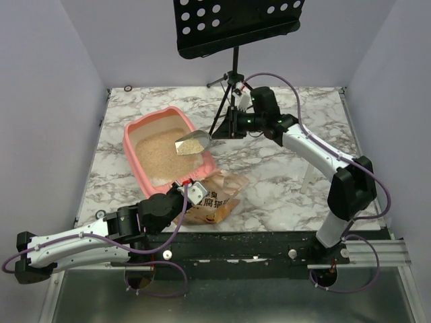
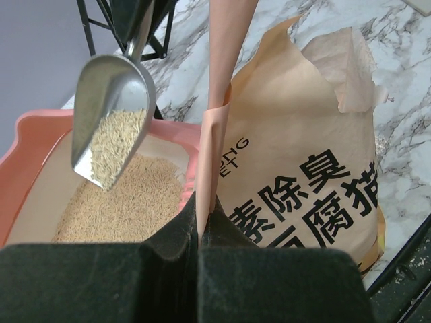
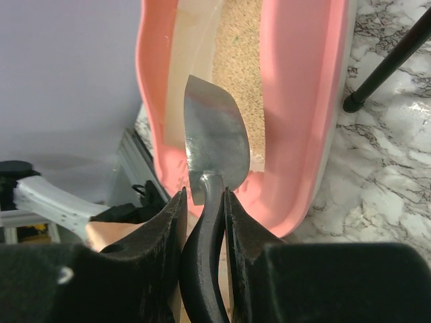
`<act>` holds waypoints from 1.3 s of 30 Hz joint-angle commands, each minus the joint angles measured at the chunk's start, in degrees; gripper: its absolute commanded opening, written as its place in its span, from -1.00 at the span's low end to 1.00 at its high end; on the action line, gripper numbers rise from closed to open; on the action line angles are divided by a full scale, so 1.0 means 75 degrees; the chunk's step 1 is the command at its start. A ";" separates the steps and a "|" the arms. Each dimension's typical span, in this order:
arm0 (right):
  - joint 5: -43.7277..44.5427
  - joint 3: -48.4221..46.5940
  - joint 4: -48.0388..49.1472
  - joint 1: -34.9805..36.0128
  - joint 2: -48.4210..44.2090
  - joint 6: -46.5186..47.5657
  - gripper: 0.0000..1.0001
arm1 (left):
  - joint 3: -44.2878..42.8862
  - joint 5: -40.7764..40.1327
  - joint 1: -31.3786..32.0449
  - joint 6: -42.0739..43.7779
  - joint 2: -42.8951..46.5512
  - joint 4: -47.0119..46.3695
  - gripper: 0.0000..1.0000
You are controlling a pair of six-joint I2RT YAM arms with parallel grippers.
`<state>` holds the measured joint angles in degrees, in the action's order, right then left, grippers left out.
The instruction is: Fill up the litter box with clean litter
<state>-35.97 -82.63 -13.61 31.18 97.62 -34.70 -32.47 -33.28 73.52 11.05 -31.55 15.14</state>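
Left wrist: pinches litter bag [image 2: 20, 161] rim in left fingers [image 2: 135, 282], bag [image 2: 303, 168] at three o'clock. Grips scoop [image 3: 212, 134] of clean litter [image 2: 118, 141] in right fingers [image 3: 155, 256].

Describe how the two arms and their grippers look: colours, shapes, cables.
The left arm and right arm have white shells on their long links and black joints. A thin purple cable loops loosely along each. The left gripper and right gripper have blocky matt black fingers. Small green lights show near the right wrist.
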 commanded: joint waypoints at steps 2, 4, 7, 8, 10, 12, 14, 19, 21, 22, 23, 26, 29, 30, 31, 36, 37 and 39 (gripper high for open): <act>0.1078 -0.0958 -0.0775 0.0775 0.0600 0.1238 -0.99 | -0.0311 -0.0251 -0.0029 -0.0055 0.0152 -0.0167 -1.00; 0.1512 -0.1181 -0.0927 0.0998 0.0729 0.1660 -0.99 | -0.0311 -0.0251 -0.0017 -0.0055 0.0175 -0.0155 -1.00; 0.1981 -0.1439 -0.1162 0.1291 0.0870 0.2246 -0.99 | -0.0335 -0.0251 -0.0017 -0.0067 0.0199 -0.0131 -1.00; 0.2180 -0.1544 -0.1244 0.1408 0.0905 0.2468 -0.99 | -0.0335 -0.0251 -0.0029 -0.0067 0.0211 -0.0131 -1.00; 0.2579 -0.1673 -0.1338 0.1619 0.0975 0.2890 -0.99 | -0.0335 -0.0239 -0.0017 -0.0067 0.0234 -0.0131 -1.00; 0.2639 -0.1709 -0.1292 0.1772 0.0999 0.3195 -0.99 | -0.0335 -0.0204 -0.0017 -0.0067 0.0246 -0.0131 -1.00; 0.2919 -0.1686 -0.1128 0.1959 0.0988 0.3628 -0.99 | -0.0335 -0.0204 -0.0029 -0.0067 0.0257 -0.0131 -1.00; 0.3623 -0.1581 -0.0753 0.2381 0.0999 0.5046 -0.99 | -0.0335 -0.0204 -0.0029 -0.0067 0.0246 -0.0131 -1.00; 0.3682 -0.1359 -0.0379 0.2464 0.0906 0.5538 -0.99 | -0.0335 -0.0215 -0.0017 -0.0067 0.0246 -0.0131 -1.00; 0.3682 -0.1218 -0.0134 0.2487 0.0824 0.5726 -0.99 | -0.0323 -0.0215 -0.0017 -0.0067 0.0246 -0.0131 -1.00; 0.3613 -0.1066 0.0078 0.2511 0.0765 0.5937 -0.99 | -0.0335 -0.0215 -0.0029 -0.0067 0.0246 -0.0131 -1.00; 0.3203 -0.0889 0.0407 0.2511 0.0531 0.6243 -0.99 | -0.0335 -0.0215 -0.0029 -0.0067 0.0234 -0.0131 -1.00; 0.3073 -0.0901 0.0455 0.2511 0.0332 0.6267 -0.99 | -0.0312 -0.0227 -0.0017 -0.0055 0.0211 -0.0131 -1.00; 0.3131 -0.0866 0.0466 0.2511 0.0192 0.6279 -0.99 | -0.0323 -0.0227 -0.0029 -0.0055 0.0211 -0.0131 -1.00; 0.3178 -0.0784 0.0490 0.2511 0.0028 0.6302 -0.99 | -0.0323 -0.0216 -0.0017 -0.0055 0.0187 -0.0131 -1.00; 0.3249 -0.0117 0.1051 0.2522 -0.0793 0.6559 -0.99 | -0.0311 -0.0215 -0.0040 -0.0032 0.0152 -0.0190 -1.00; 0.3341 -0.0034 0.1087 0.2522 -0.0840 0.6630 -0.99 | -0.0323 -0.0215 -0.0040 -0.0032 0.0129 -0.0178 -1.00; 0.3564 -0.0092 0.0901 0.2511 -0.0864 0.6561 -0.99 | -0.0323 -0.0215 -0.0040 -0.0032 0.0082 -0.0167 -1.00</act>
<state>-11.38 -83.90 -11.51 49.82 93.78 12.62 -32.69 -33.43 73.52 11.03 -30.79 15.97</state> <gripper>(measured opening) 0.324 0.018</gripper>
